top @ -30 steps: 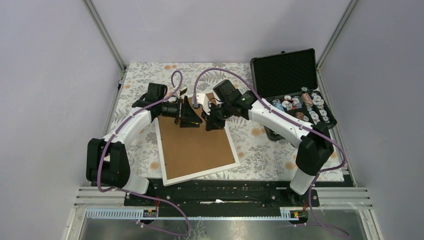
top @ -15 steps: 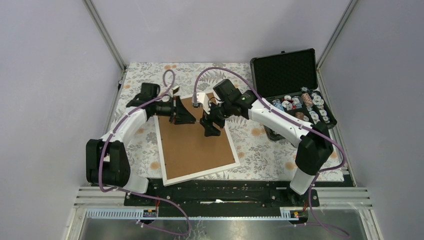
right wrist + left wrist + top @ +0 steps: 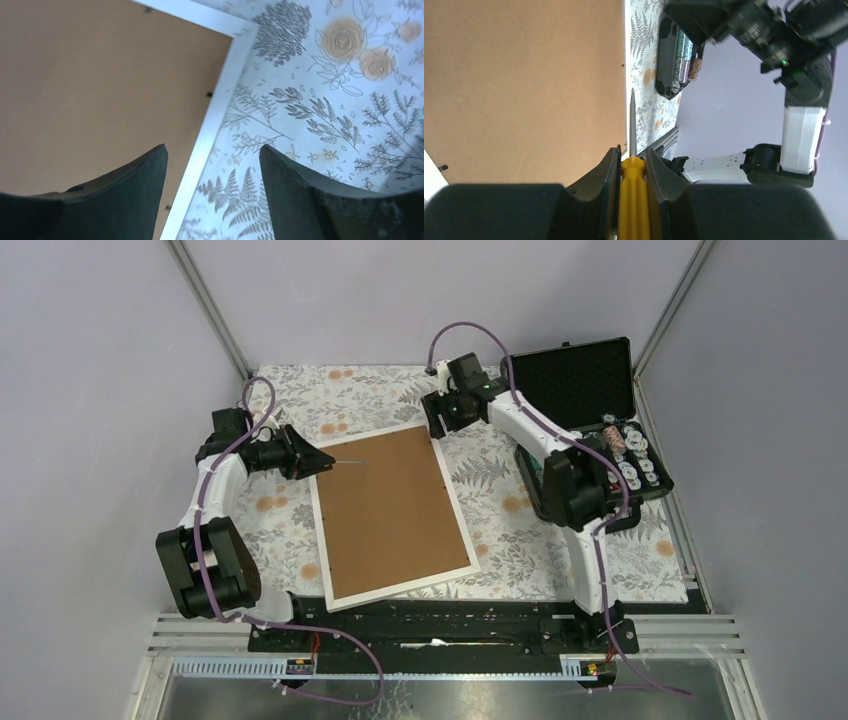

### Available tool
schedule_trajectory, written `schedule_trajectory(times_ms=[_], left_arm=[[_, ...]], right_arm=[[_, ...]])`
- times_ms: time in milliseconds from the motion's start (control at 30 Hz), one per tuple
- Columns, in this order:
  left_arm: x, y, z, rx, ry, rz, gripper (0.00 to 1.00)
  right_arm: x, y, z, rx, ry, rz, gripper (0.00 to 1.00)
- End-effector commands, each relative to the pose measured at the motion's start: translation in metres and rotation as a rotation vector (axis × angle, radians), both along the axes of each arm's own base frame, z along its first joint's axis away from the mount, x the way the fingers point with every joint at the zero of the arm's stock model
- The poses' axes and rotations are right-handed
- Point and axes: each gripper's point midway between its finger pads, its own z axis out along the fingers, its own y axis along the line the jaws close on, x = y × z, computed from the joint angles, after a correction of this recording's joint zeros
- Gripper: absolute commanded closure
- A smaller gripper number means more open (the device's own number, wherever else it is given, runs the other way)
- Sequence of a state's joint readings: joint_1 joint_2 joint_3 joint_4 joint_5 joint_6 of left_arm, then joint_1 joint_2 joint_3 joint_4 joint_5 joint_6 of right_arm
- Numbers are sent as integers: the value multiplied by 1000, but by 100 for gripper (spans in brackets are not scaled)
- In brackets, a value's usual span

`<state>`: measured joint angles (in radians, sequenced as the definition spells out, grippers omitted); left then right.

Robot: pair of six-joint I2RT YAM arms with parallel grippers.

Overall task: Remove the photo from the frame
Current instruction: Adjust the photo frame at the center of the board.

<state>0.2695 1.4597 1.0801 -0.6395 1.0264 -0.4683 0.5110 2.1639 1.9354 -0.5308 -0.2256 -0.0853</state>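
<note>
The large rectangular frame with the thin white border [image 3: 390, 510] lies flat on the flower-printed cloth surface [image 3: 500, 510], between my two arms. Its brown fibreboard back faces up. The photo does not show from any view; only that brown back and the white edge are visible.

My left pincer [image 3: 318, 461] sits at the frame's far left corner, just off the white border, and points across the board. It is clamped on a screwdriver with a yellow handle and a thin grey metal shaft [image 3: 632, 120]. In the left wrist view the handle is pinched between both fingers, and the shaft reaches out over the brown board [image 3: 524, 85] toward its white edge. From overhead the shaft [image 3: 345, 461] lies over the far left part of the back. Whether its tip touches the fibreboard I cannot tell.

My right pincer [image 3: 440, 420] hangs at the frame's far right corner, spread wide and holding nothing. In the right wrist view [image 3: 212, 150] the white border runs up between my two fingers. One finger is over the brown back [image 3: 100, 85] and the other is over the cloth. A small black tab [image 3: 210, 94] sits at the inner edge of the border there.

The open black foam-lined case [image 3: 580, 390] stands to the right of the frame, well apart from it, with small round items in its lower half.
</note>
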Motion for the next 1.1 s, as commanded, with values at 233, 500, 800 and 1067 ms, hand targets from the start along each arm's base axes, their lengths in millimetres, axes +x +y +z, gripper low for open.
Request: schedule_trajectory(times_ms=[233,500,800,1067], left_arm=[[-12,7,13,70,-65,32,100],[-13,10,7,79,-49,42,100],[-12,13,0,98,-31,48,100],[-10,15,-4,111,-19,53,100]], right_arm=[[55,5,-44,-39,-6,-255,31],[71,21,-63,0,-8,-248,35],[74,17,-93,-25,22,-306,45],[74,-7,-118,-110,36,-436,62]])
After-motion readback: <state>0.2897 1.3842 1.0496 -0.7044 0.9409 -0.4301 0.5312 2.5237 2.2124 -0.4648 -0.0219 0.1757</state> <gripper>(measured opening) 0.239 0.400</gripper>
